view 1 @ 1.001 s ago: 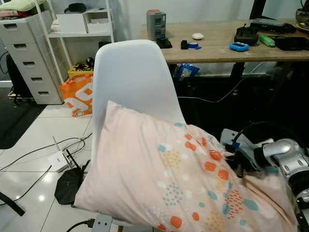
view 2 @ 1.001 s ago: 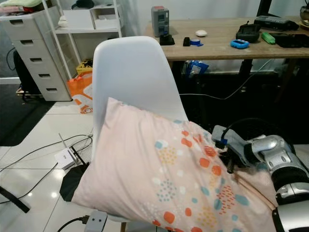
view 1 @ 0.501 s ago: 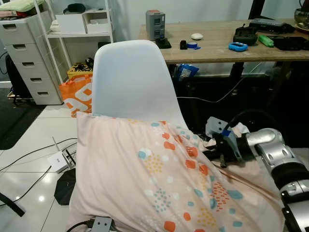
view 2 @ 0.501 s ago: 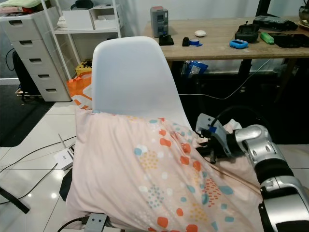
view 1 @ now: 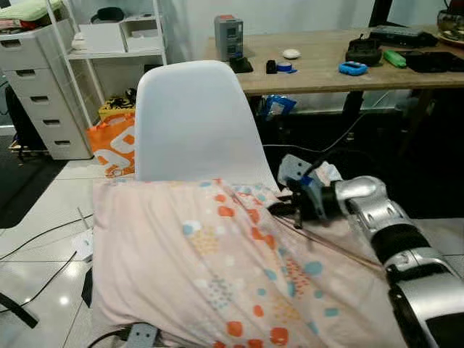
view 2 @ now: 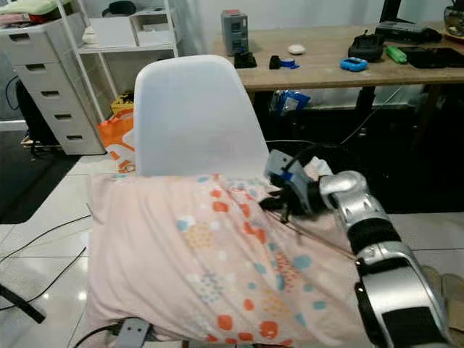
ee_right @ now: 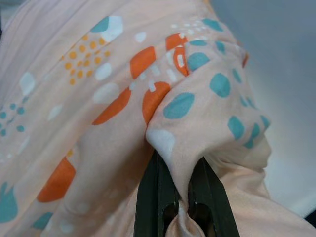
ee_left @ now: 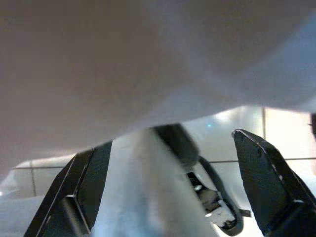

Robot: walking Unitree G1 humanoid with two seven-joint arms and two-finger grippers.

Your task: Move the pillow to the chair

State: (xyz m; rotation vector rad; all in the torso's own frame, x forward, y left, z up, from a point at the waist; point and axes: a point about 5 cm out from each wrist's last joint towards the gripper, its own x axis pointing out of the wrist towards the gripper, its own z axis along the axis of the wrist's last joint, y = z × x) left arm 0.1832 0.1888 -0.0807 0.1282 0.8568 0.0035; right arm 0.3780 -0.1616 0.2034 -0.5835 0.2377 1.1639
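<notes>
One pillow lying across one chair; right gripper pinching pillow fabric fold between fingers; left gripper fingers spread, grasping nothing.

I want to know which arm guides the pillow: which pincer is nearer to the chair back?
Right. The right pincer pinches the pillow beside the chair back. The left pincer hangs open under the pillow, over floor.

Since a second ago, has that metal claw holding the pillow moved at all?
Yes. The right end effector, shut on the pillow, has moved up and leftward toward the chair. It began well right of the chairback and now sits near its lower right edge.
</notes>
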